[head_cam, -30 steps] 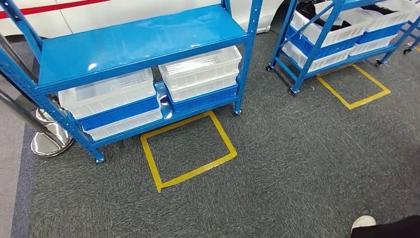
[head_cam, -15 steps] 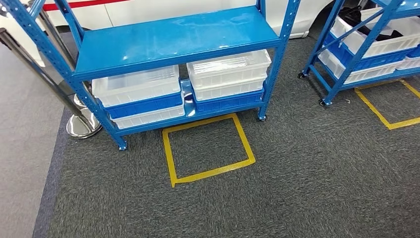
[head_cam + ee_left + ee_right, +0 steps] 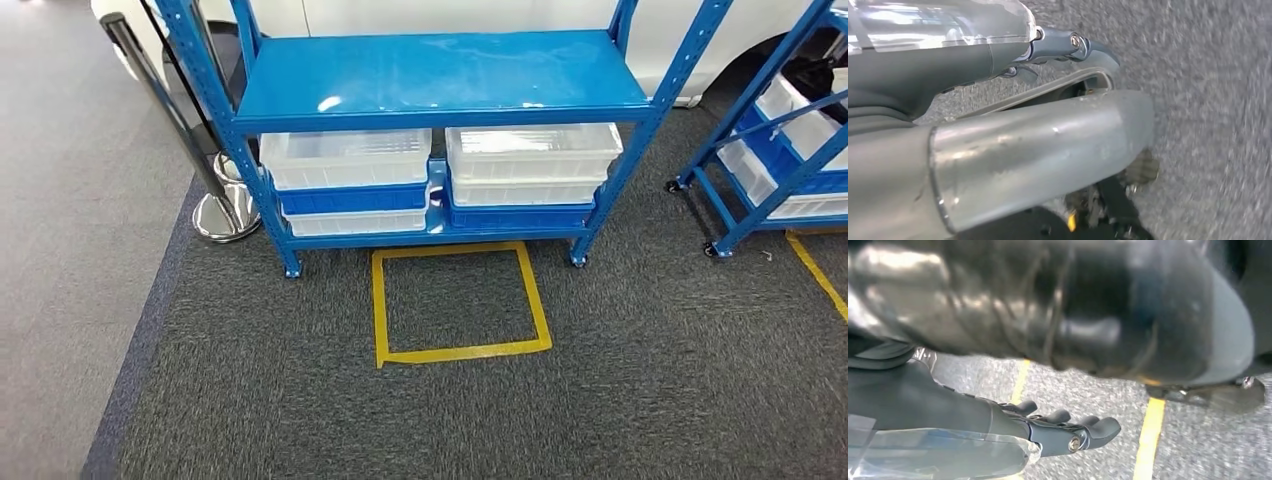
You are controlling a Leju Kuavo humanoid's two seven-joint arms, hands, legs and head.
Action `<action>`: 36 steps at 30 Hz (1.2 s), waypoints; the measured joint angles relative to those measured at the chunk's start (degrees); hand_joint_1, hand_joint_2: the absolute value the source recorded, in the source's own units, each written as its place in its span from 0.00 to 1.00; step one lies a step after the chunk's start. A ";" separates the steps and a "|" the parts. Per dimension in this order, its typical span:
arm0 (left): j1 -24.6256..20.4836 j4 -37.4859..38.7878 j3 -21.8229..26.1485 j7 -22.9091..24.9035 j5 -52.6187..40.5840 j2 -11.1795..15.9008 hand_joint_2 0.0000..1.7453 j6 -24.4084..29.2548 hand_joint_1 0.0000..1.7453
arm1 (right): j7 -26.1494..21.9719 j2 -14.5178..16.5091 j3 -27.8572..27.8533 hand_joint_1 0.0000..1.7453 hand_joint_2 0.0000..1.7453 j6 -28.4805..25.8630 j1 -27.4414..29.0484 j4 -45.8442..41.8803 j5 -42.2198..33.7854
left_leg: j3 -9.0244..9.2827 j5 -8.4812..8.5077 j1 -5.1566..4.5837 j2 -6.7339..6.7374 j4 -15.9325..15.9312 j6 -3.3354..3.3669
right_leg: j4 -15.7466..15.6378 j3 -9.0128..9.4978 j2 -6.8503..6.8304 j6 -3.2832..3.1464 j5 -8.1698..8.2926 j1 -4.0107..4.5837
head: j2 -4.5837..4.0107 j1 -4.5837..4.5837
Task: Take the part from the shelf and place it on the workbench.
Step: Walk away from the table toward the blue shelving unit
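The part named in the task is not making itself out anywhere: the bins on the shelf [image 3: 440,85] are looking translucent and their contents cannot be told. A second shelf [image 3: 775,150] is being cut off at the 3 o'clock edge of the head view, showing white and blue bins with something dark on top, too small to identify. A white car body [image 3: 450,15] is being cropped at 12 o'clock behind the shelf.

Dark grey carpet [image 3: 600,400] is covering the floor, meeting a lighter grey strip [image 3: 70,230] toward 9 o'clock. A yellow tape square [image 3: 459,303] is lying just in front of the shelf, and one more tape line [image 3: 820,275] is showing at 3 o'clock. A chrome post base [image 3: 222,215] is standing at 10 o'clock beside the shelf leg.

On the lower level, two stacks are sitting side by side: left stack [image 3: 348,180] and right stack [image 3: 530,175], each showing two white bins and one blue.

The left hand [image 3: 1068,45] is hanging over carpet, mostly hidden; whether its fingers are apart cannot be told. The right hand [image 3: 1058,427] is hanging over carpet with fingers loosely apart, holding nothing.
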 joint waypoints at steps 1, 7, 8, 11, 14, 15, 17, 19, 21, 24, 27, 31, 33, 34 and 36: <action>-0.05 0.00 0.00 0.01 0.00 0.01 0.00 0.00 0.00 | 0.01 -0.02 -0.01 0.00 0.00 -0.01 0.04 0.00 0.01 | -0.16 0.08 0.00 -0.66 0.05 0.12 | 3.87 -1.94 0.93 0.06 -1.82 -0.02 | 0.00 -0.01; -0.05 0.00 0.00 0.04 0.01 -0.09 0.00 0.01 0.00 | 0.08 -0.17 -0.10 0.00 0.00 0.00 0.27 0.00 0.09 | -0.60 -0.32 0.03 -5.48 1.35 -0.48 | -3.05 0.22 4.36 -0.13 4.76 -0.34 | 0.00 -0.01; -0.08 0.00 0.00 0.04 0.01 -0.13 0.00 0.01 0.00 | 0.07 -0.19 -0.12 0.00 0.00 0.01 0.28 0.00 0.11 | -0.86 -0.40 -0.01 -6.07 1.60 -0.77 | -5.34 1.09 5.39 -0.29 5.57 -0.40 | -0.01 -0.01; -0.02 0.00 0.00 0.10 0.01 -0.17 0.00 0.01 0.00 | 0.14 -0.20 -0.16 0.00 0.00 0.01 0.08 0.00 0.16 | -1.59 -0.26 0.10 -7.64 1.65 -1.86 | -6.50 1.38 5.01 -1.12 5.81 -0.16 | -0.01 -0.03; -0.04 -0.02 0.00 0.23 0.02 -0.14 0.00 -0.01 0.00 | 0.31 -0.16 -0.23 0.00 0.00 -0.17 0.17 0.00 0.05 | -3.42 -2.13 0.13 -4.39 5.15 -2.71 | -7.43 1.87 3.03 -2.46 5.65 -0.37 | -0.01 -0.04; -0.08 -0.02 0.00 0.25 0.07 -0.14 0.00 -0.04 0.00 | 0.35 -0.15 -0.37 0.00 0.00 -0.43 0.29 0.00 -0.16 | -5.11 -3.76 0.15 -2.51 8.49 -2.95 | -7.54 2.02 2.42 -2.74 5.40 -0.29 | 0.00 -0.05; -0.08 -0.02 0.00 0.24 0.17 -0.21 0.00 -0.21 0.00 | 0.39 -0.15 -0.81 0.00 0.00 -1.01 0.55 0.00 -0.67 | -9.11 -6.71 0.38 -0.96 16.10 -3.47 | -7.43 2.31 1.19 -2.82 4.93 -0.15 | 0.00 -0.05; 0.10 -0.02 0.01 0.23 0.23 -0.28 0.00 -0.38 0.00 | 0.42 -0.16 -1.24 0.00 0.00 -1.20 0.63 0.00 -0.94 | -10.22 -6.01 0.53 -0.68 18.02 -3.60 | -7.31 2.96 0.23 -2.65 4.34 -0.08 | 0.00 -0.05; 0.35 -0.02 0.02 0.22 0.25 -0.30 0.00 -0.48 0.00 | 0.42 -0.15 -1.49 0.00 0.00 -1.18 0.59 0.00 -1.08 | -6.97 -1.87 0.44 -0.49 11.57 -3.09 | -7.30 4.01 -0.33 -2.39 3.63 -0.04 | 0.00 -0.05; 0.41 -0.04 0.02 0.21 0.26 -0.27 0.00 -0.53 0.00 | 0.42 -0.01 -1.71 0.00 0.00 -1.13 0.50 0.00 -1.15 | -2.50 0.05 -0.34 0.40 2.90 -1.56 | -7.53 5.17 -0.92 -1.53 2.67 0.04 | -0.01 -0.04; 0.59 -0.04 0.01 0.22 0.27 -0.33 0.00 -0.57 0.00 | 0.42 0.04 -1.80 0.00 0.00 -1.04 0.28 0.00 -1.16 | -0.88 -0.94 -0.43 0.13 1.08 -0.39 | -6.99 6.26 -1.01 -0.36 3.09 -0.06 | 0.00 -0.02; 0.70 -0.07 0.02 0.25 0.27 -0.46 0.00 -0.63 0.00 | 0.29 0.01 -1.85 0.00 0.00 -1.03 0.31 0.00 -0.95 | 2.54 -2.02 -0.12 -0.34 -0.36 0.66 | 2.80 0.47 0.91 0.46 0.91 -0.20 | 0.01 -0.01; 0.62 -0.09 0.02 0.28 0.27 -0.46 0.00 -0.66 0.00 | 0.11 -0.01 -1.85 0.00 0.00 -1.03 0.41 0.00 -0.67 | 3.71 -3.02 -0.18 -0.61 -0.36 0.66 | 7.41 -4.15 1.22 0.66 -1.49 -0.19 | 0.01 0.01; 0.67 -0.09 0.02 0.30 0.28 -0.46 0.00 -0.62 0.00 | 0.07 -0.01 -1.88 0.00 0.00 -1.02 0.49 0.00 -0.69 | 4.53 -3.61 -0.19 -0.76 -0.35 0.55 | 7.51 -5.42 1.26 0.71 -1.70 -0.19 | 0.01 0.00; 0.80 -0.09 0.03 0.32 0.27 -0.50 0.00 -0.49 0.00 | 0.09 -0.02 -2.19 0.00 0.00 -0.97 0.73 0.00 -1.18 | 6.44 -4.98 -0.18 -0.77 -0.32 0.25 | 3.11 -5.80 0.97 0.42 1.44 -0.13 | 0.00 0.02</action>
